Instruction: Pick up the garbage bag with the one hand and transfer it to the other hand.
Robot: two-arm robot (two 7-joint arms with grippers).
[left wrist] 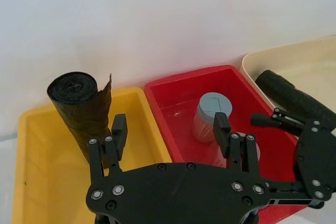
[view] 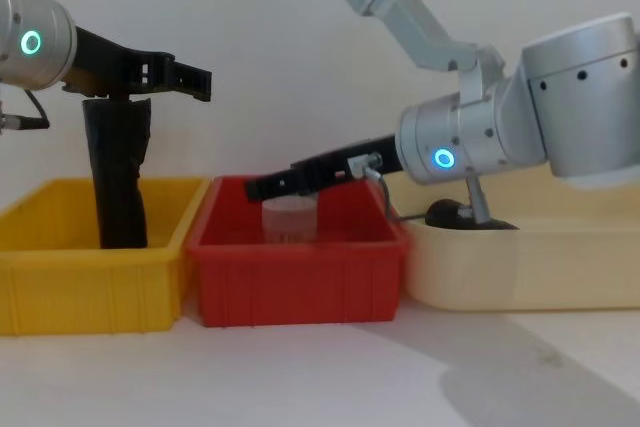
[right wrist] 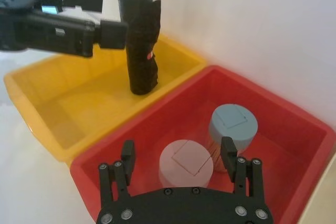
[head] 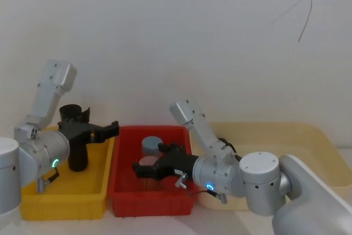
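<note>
The garbage bag (view: pixel 117 177) stands upright in the yellow bin (view: pixel 90 287), resting on the bin floor. Its small red spot shows in the right wrist view (right wrist: pixel 149 56). The one hand (head: pixel 107 130), green-lit, hovers beside the roll's upper part at 3 o'clock in the head view, fingers spread and holding nothing. The other hand (head: pixel 144 169), blue-lit, hangs over the red bin (head: pixel 121 191), fingers likewise apart and empty, above two pale cylinders (right wrist: pixel 233 124). The left wrist view reveals a second black roll (left wrist: pixel 294 98) lying in the cream tray (left wrist: pixel 273 61), at 3 o'clock of the red bin.
</note>
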